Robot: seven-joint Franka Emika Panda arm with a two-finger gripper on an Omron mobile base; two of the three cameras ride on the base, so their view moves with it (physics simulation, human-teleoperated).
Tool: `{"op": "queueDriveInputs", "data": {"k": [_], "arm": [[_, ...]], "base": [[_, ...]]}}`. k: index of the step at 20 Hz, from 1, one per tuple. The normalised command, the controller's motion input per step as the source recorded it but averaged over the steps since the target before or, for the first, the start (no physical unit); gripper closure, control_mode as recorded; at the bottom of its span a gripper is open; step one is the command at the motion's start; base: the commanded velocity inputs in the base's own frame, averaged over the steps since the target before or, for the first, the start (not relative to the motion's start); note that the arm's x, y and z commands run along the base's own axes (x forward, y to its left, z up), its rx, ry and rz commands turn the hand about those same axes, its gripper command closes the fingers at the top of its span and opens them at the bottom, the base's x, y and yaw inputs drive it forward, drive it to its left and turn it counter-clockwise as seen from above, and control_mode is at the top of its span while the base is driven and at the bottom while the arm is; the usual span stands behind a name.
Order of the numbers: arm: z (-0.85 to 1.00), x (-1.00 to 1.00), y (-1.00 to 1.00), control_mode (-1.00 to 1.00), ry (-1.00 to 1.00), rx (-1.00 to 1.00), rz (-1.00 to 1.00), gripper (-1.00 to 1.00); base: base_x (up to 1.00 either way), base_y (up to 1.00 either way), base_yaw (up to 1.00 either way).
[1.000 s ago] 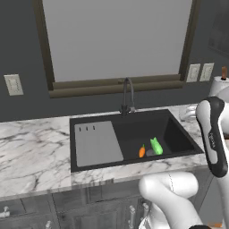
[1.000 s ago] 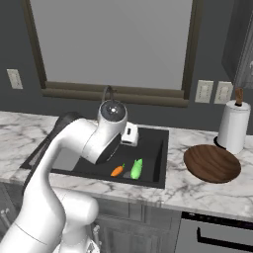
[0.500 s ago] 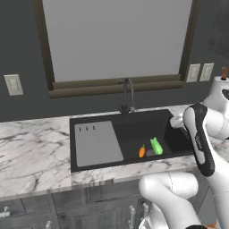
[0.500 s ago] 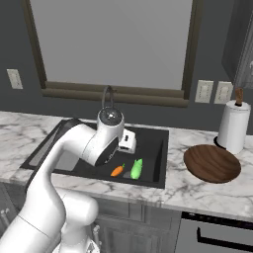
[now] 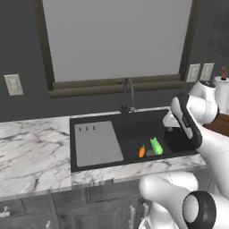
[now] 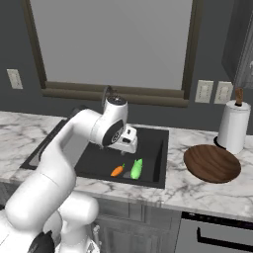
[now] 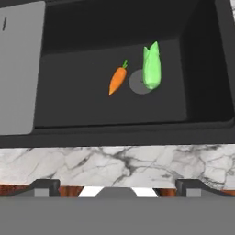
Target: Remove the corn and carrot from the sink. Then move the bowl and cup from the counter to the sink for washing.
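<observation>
Two vegetables, the carrot [image 7: 117,80] and the corn [image 7: 151,67], lay side by side in the sink [image 7: 92,117] while the gripper [image 7: 115,185] hovered above, fingers spread wide.

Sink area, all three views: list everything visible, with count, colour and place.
corn: one, bright green, sink floor, overlapping the drain
carrot: one, orange, beside the corn
sink: one, black, set in the counter
drainboard: one, grey, sink's left part
faucet: one, dark, behind the sink
bowl: one, brown wood, counter right of the sink
paper towel roll: one, white, behind the bowl
counter: white marble
claw: one, open, over the sink's edge
</observation>
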Motion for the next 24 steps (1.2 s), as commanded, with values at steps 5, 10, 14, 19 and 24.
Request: {"op": "queueDriveInputs", "data": {"k": [5,10,14,19,24], "arm": [[-0.41,0.19,-0.08,-1.00,0.02,0.00,0.01,-1.00],[-0.40,0.21,-0.02,-1.00,-0.01,0.00,0.01,-1.00],[-0.38,0.22,0.00,-1.00,-0.05,0.00,0.00,-1.00],[-0.31,0.28,0.00,-1.00,0.00,0.00,0.00,-1.00],[-0.26,0.31,-0.01,-1.00,0.00,0.00,0.00,-1.00]], "base": [[0.00,0.00,0.00],[0.00,0.00,0.00],[0.00,0.00,0.00],[0.00,0.00,0.00],[0.00,0.00,0.00]]}}
